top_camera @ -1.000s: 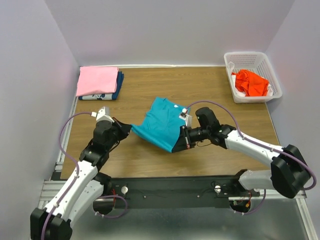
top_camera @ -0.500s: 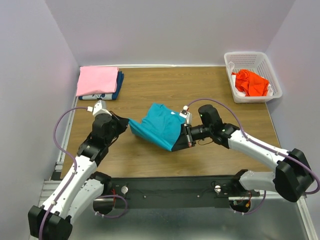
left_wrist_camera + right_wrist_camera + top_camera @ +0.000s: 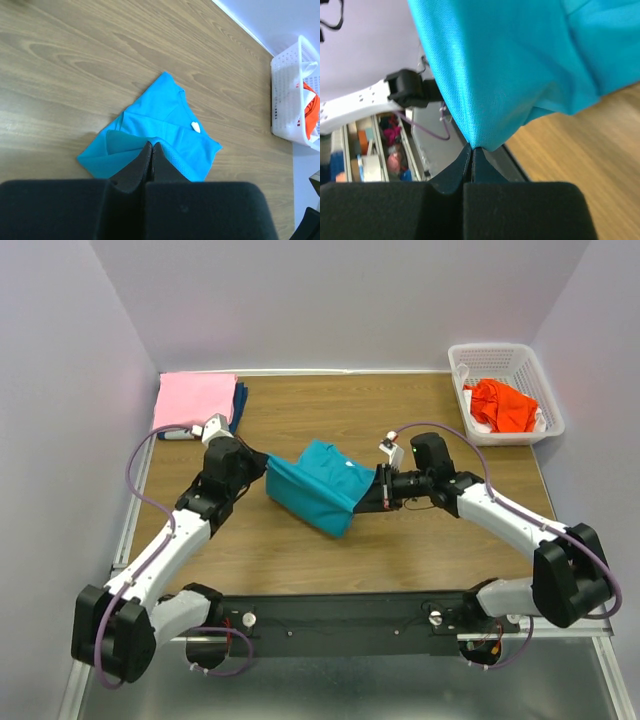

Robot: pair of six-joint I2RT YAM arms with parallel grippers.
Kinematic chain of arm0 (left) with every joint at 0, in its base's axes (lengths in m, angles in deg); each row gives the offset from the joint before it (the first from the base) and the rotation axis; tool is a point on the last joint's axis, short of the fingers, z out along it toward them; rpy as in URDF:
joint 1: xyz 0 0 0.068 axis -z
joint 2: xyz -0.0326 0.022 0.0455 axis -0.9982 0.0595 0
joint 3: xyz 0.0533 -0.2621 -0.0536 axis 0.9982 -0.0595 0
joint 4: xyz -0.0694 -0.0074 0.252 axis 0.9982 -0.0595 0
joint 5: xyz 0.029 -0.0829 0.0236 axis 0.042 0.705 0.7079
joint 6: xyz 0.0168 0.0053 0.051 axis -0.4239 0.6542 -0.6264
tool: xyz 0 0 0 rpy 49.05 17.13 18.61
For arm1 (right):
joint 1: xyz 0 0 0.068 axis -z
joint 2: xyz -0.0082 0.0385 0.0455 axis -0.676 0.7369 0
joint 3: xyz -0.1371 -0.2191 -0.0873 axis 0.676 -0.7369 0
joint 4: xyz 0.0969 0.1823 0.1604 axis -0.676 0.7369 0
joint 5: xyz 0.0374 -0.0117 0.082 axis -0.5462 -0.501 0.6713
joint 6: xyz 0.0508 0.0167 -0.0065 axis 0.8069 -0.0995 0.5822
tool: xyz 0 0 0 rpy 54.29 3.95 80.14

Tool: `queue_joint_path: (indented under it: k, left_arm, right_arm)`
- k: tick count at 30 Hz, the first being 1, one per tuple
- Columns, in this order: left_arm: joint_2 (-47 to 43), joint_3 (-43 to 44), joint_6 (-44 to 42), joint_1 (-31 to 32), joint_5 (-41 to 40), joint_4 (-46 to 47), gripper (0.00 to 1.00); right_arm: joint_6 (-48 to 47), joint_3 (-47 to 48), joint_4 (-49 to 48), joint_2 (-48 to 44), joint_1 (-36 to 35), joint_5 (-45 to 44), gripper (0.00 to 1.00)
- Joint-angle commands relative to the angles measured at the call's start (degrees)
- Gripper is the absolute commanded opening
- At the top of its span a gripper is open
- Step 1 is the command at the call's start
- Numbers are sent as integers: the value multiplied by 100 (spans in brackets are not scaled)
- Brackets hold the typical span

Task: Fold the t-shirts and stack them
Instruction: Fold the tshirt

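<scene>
One teal t-shirt (image 3: 315,490): gripped twice
left claw (image 3: 264,468): clamped on 9 o'clock edge
right claw (image 3: 368,498): clamped on 3 o'clock edge

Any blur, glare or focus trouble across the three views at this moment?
Top external: even light, sharp, no glare, only faint shadows beneath the teal t-shirt. Left wrist: shirt and table crisp; the left gripper's fingers dark and featureless. Right wrist: sheen along the cloth's fold, background soft.

White-black arms (image 3: 175,545), purple cables (image 3: 128,472), black claws (image 3: 151,146).
</scene>
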Motion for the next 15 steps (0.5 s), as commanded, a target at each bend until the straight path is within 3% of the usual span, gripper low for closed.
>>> queue_joint_path:
  k: [1,15]
  left_arm:
    - [403,316,-190,-43,-410,540,0]
    - [2194,1405,-603,-43,-67,1148,0]
  right_arm:
    - [-265,325,283,183,197,-243,1]
    - [-441,844,274,790,750,-763,1]
